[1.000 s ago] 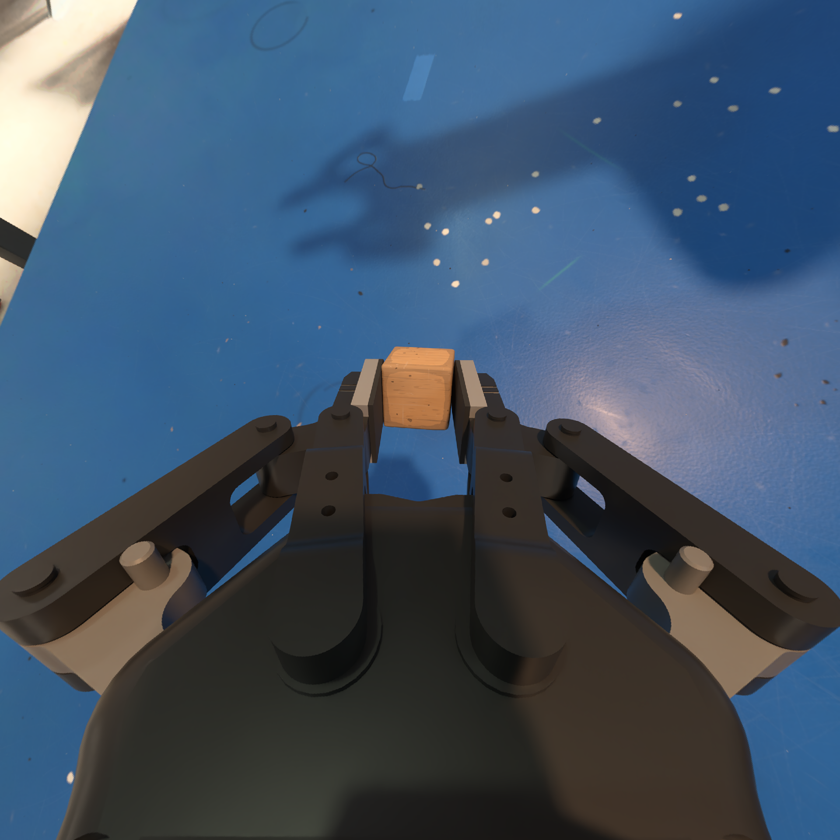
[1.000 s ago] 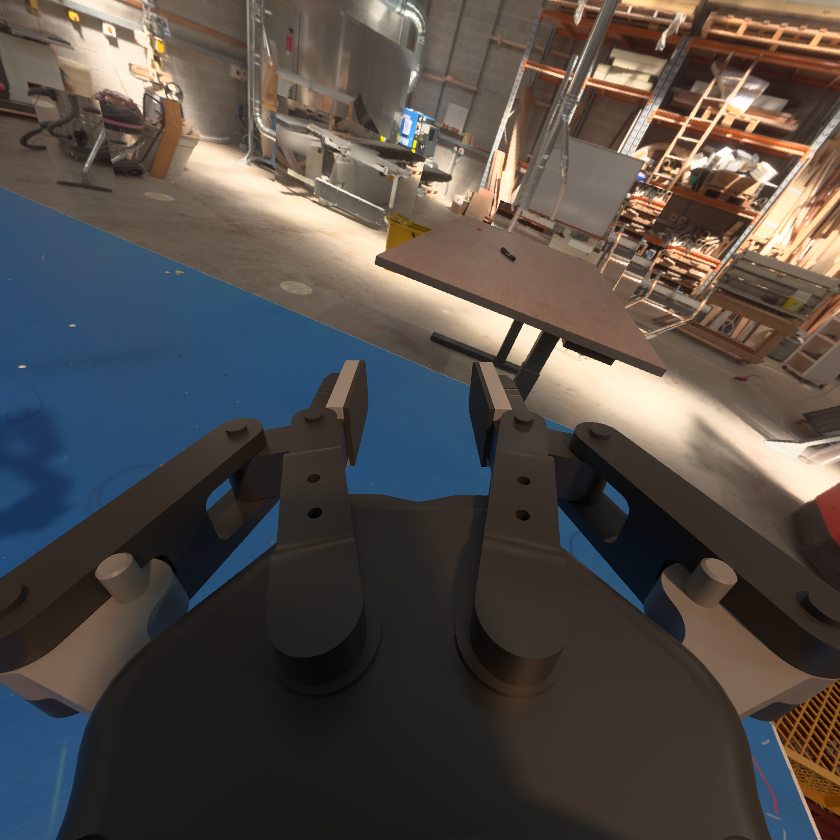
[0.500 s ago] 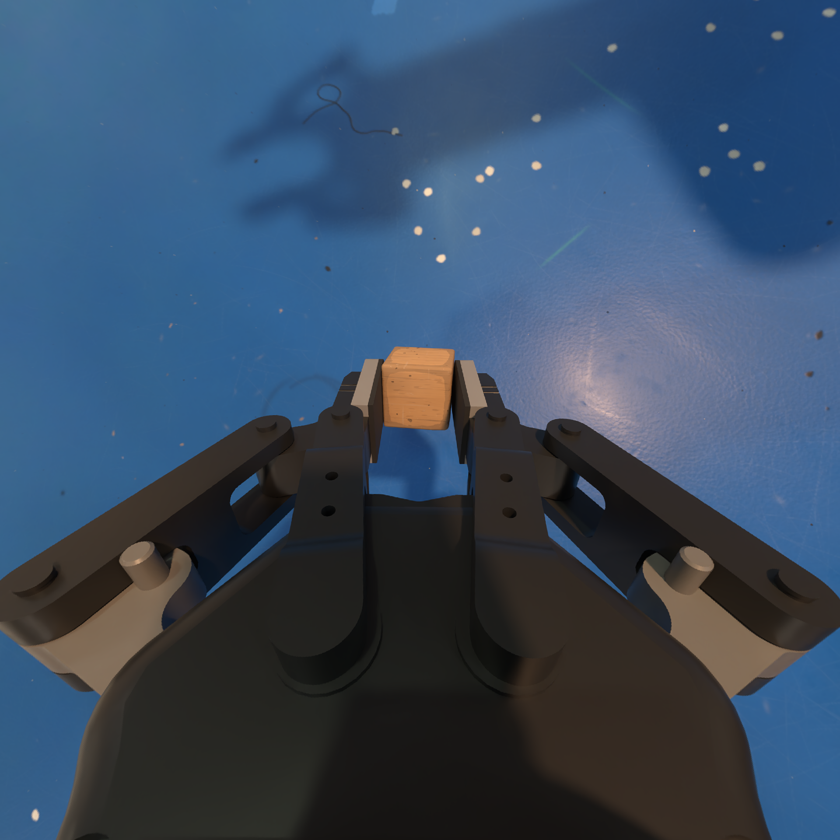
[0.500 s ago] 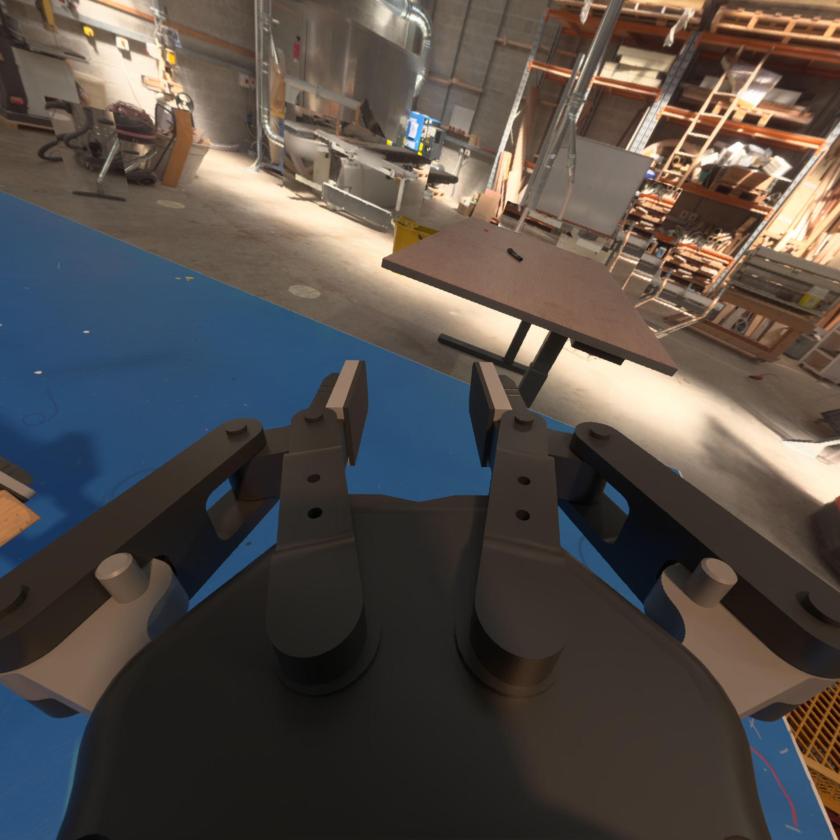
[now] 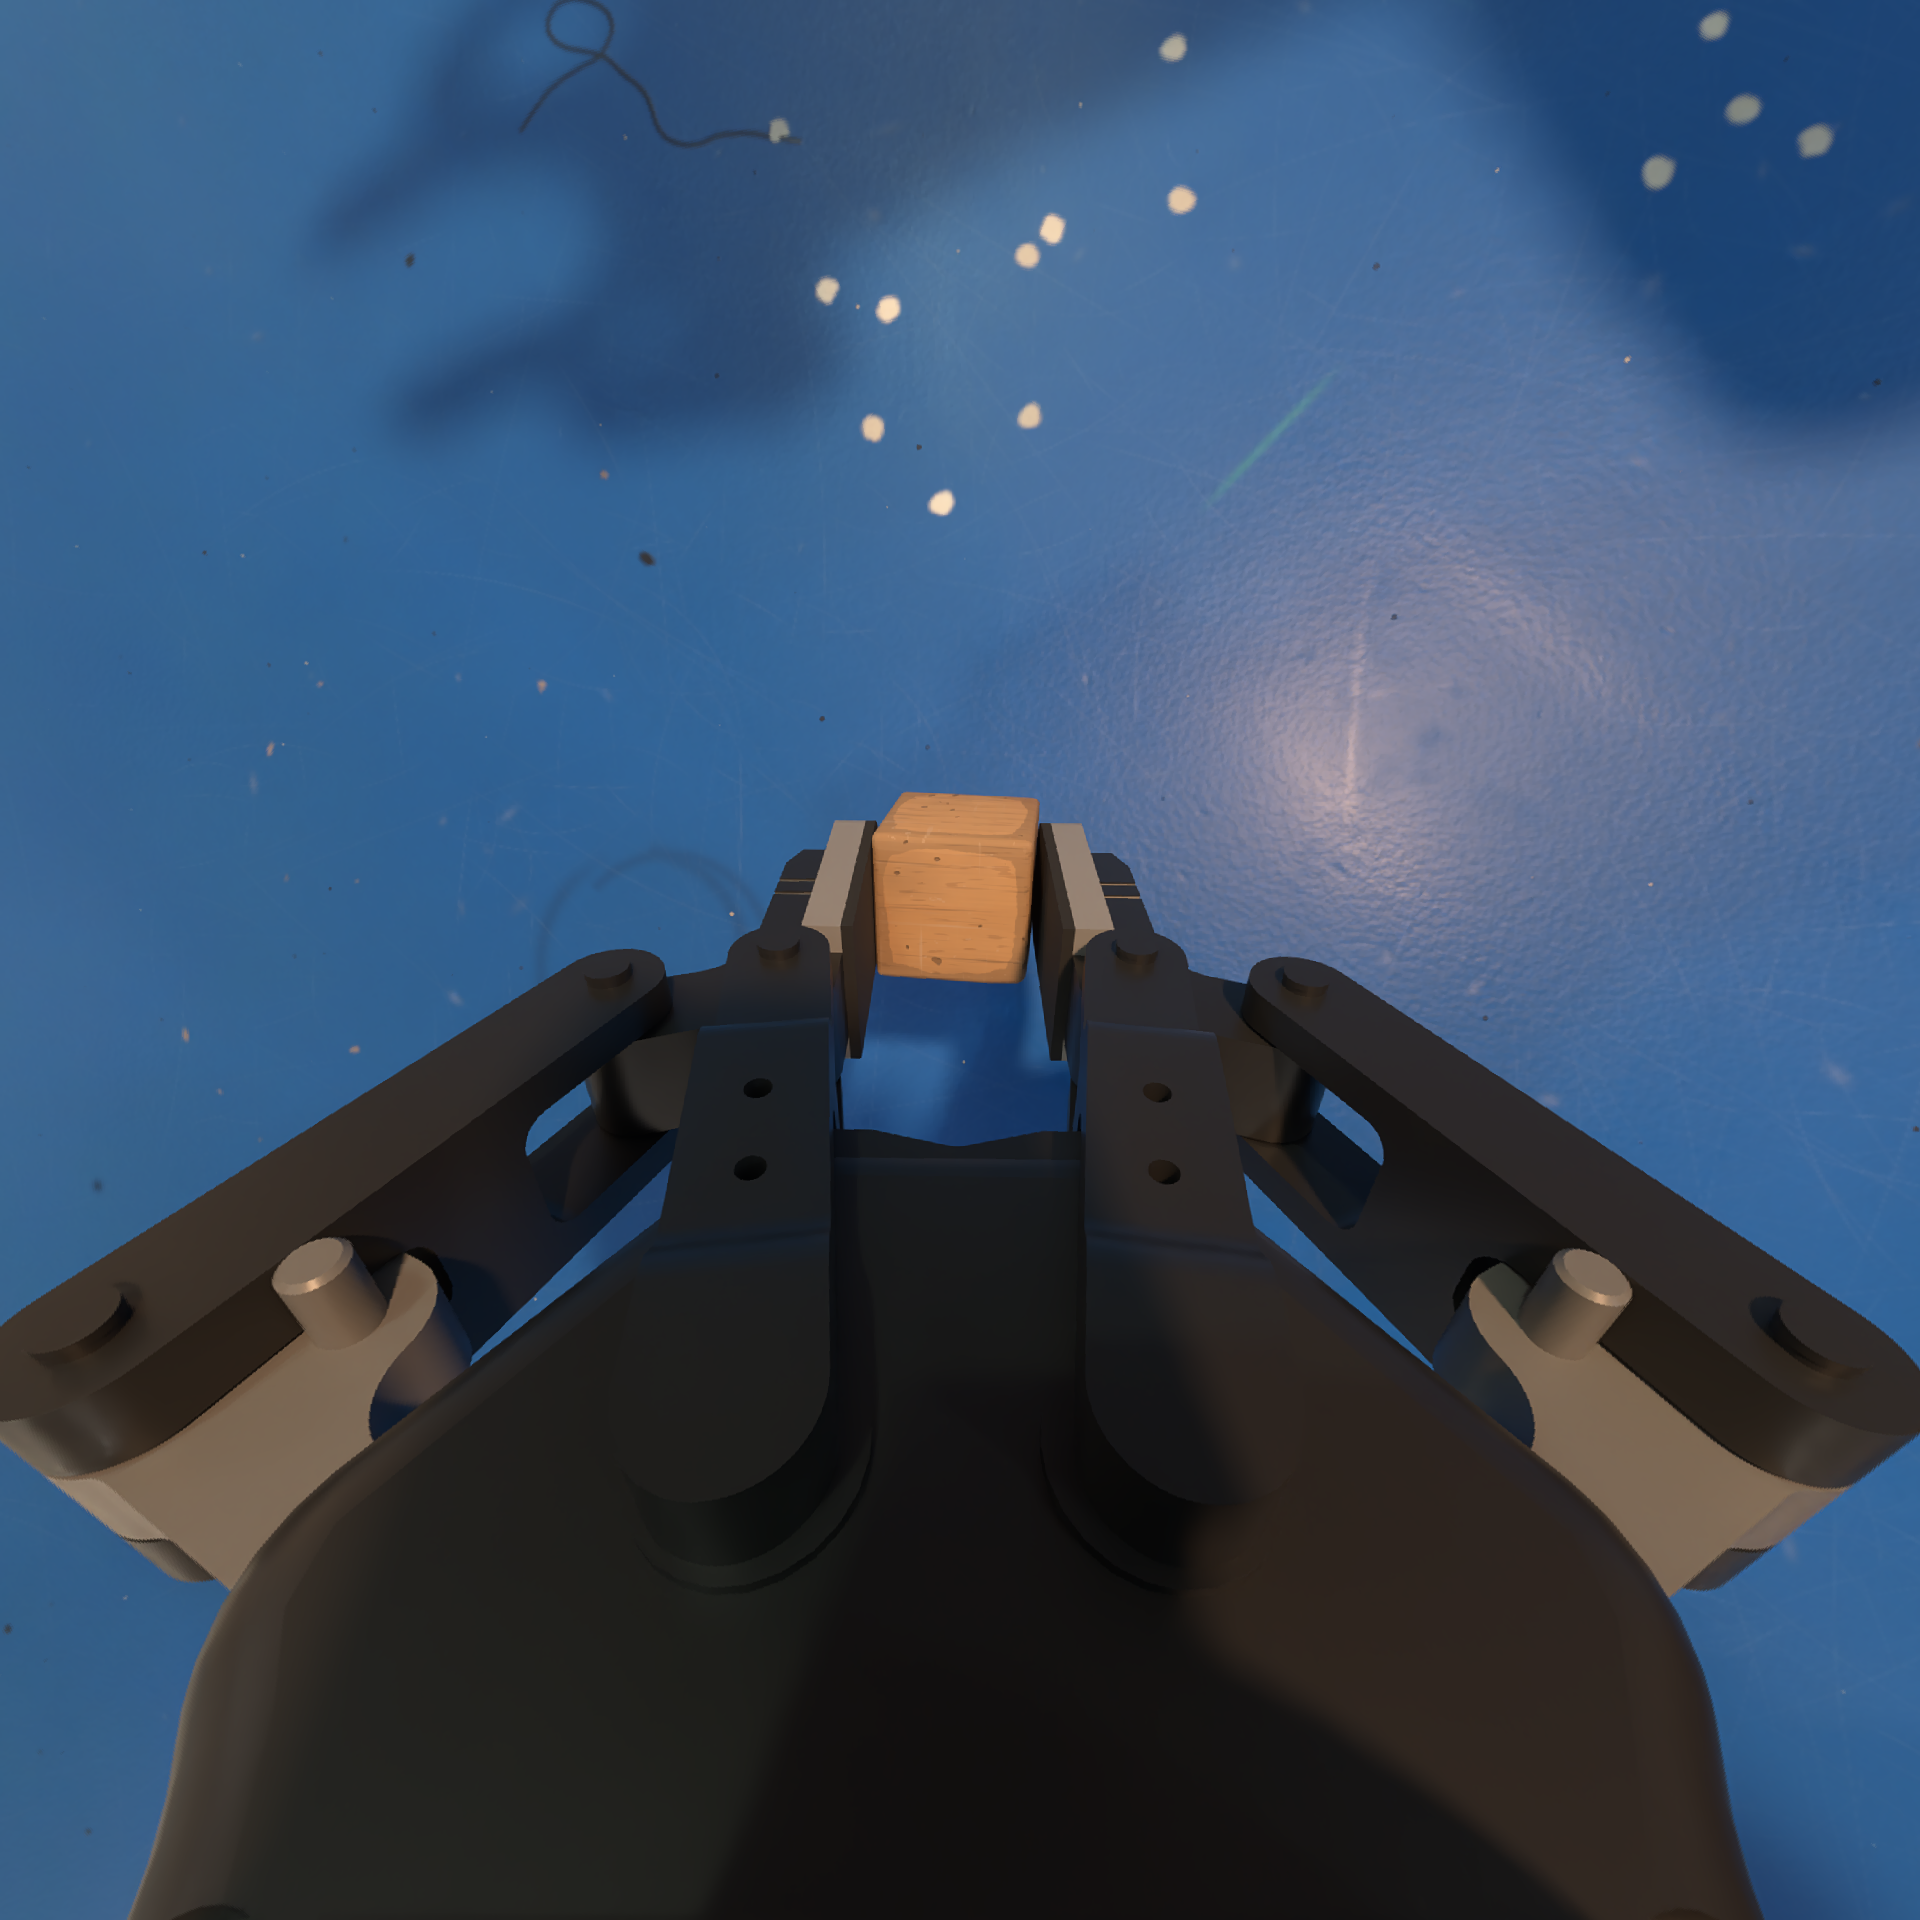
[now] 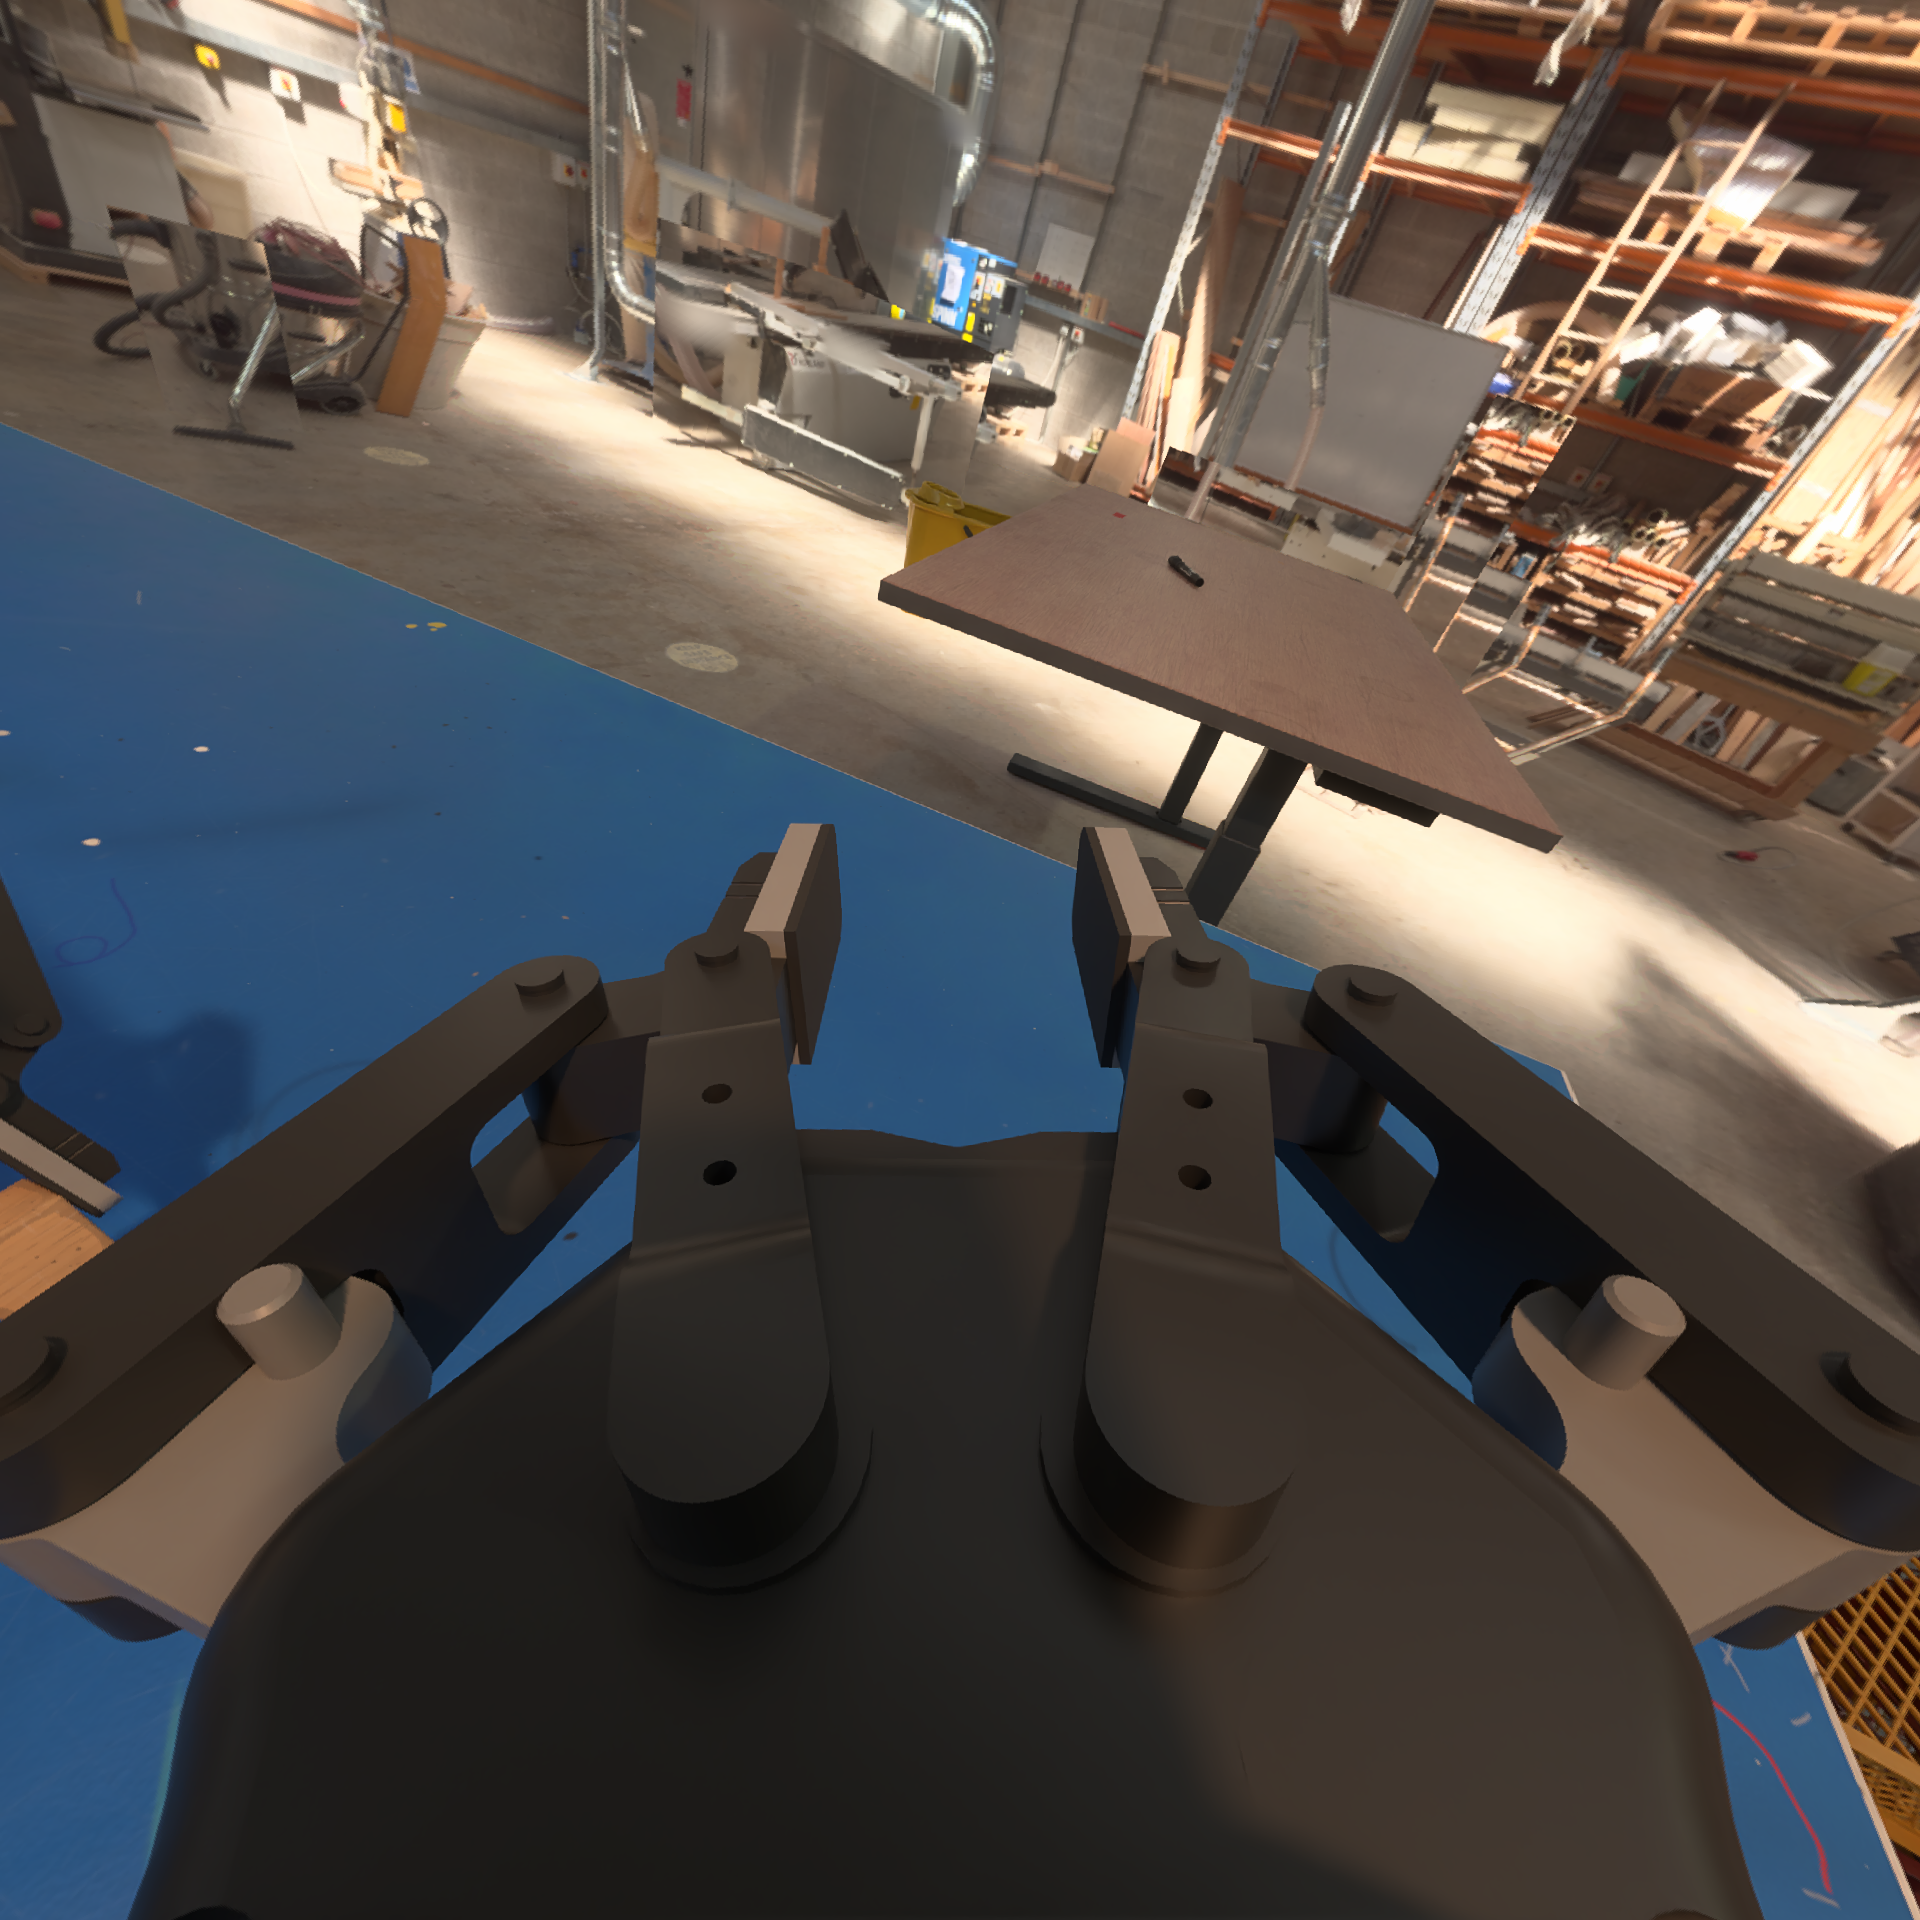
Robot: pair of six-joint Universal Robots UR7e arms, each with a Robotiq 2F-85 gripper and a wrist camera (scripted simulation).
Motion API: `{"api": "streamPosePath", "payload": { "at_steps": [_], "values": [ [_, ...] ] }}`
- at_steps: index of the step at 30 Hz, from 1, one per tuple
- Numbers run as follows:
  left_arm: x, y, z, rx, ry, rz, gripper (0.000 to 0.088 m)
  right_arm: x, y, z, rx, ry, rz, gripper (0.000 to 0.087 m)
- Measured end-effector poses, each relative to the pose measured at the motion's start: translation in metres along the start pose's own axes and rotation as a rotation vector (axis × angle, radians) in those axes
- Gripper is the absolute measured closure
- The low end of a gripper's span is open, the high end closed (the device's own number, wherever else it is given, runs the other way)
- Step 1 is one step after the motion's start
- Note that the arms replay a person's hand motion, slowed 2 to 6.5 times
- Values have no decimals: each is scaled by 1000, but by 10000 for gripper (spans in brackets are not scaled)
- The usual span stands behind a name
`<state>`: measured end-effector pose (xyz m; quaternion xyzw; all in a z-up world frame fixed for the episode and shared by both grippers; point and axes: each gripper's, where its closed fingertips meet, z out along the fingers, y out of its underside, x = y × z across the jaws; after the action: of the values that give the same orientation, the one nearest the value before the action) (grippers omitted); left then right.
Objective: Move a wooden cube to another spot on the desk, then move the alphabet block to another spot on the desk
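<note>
In the left wrist view my left gripper (image 5: 954, 894) is shut on a plain wooden cube (image 5: 954, 904), held between both pads above the blue desk (image 5: 520, 623). In the right wrist view my right gripper (image 6: 956, 914) is open and empty above the blue desk (image 6: 312, 779) near its far edge. At the left edge of that view the left gripper's finger (image 6: 42, 1153) and part of the wooden cube (image 6: 42, 1247) show. The alphabet block is not in view.
The desk carries pale paint specks (image 5: 940, 504) and a thin dark squiggle (image 5: 623, 83). Beyond the desk edge in the right wrist view stand a brown table (image 6: 1247, 644) and warehouse shelving (image 6: 1662, 312). A yellow mesh crate (image 6: 1870, 1662) shows at the lower right.
My left gripper, still holding the cube, has come lower and closer to the desk surface. In the right wrist view the left gripper and cube have entered at the left edge.
</note>
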<state>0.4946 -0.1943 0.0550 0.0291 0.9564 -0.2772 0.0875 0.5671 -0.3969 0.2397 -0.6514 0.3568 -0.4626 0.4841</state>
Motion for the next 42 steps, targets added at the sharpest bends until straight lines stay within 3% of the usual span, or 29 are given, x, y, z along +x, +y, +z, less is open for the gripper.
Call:
{"api": "streamPosePath", "payload": {
  "at_steps": [20, 42],
  "values": [
    [12, 6, 21, -132, 88, 26, 607, -3, 6, 4, -33, -18, -9, 463],
    [18, 12, 36, -178, 88, 101, 607, -5, 10, 6, -57, -28, -31, 463]
  ]
}}
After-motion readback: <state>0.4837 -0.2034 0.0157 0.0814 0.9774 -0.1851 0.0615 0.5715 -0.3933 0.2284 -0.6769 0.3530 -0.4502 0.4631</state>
